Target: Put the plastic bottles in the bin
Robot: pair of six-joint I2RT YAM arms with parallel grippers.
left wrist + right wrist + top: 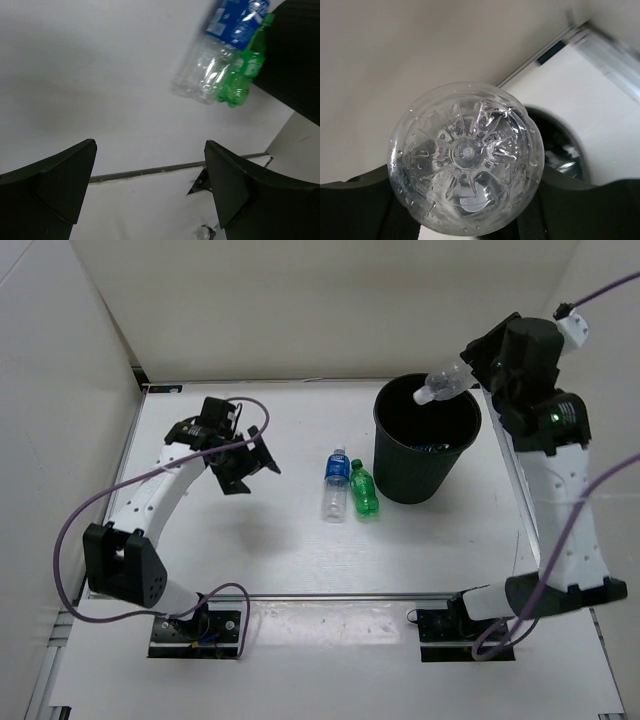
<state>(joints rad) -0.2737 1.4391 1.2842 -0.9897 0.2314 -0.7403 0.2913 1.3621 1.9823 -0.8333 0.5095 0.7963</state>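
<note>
Over the bin [415,480], my right gripper [474,370] has a clear bottle [443,385]!
Right jaws are clamped on it, tilted above the bin's mouth. My left gripper [150,150] gapes empty; the blue-labelled bottle [335,483] and green bottle [363,491] lie touching, just left of the bin.

Left arm [150,495] and right arm [565,510]: white shells, black joints, purple cables [58,540] looping from each. Left pincer [257,478] and right pincer [472,370] are black, with broad wedge-shaped fingers [60,185].
</note>
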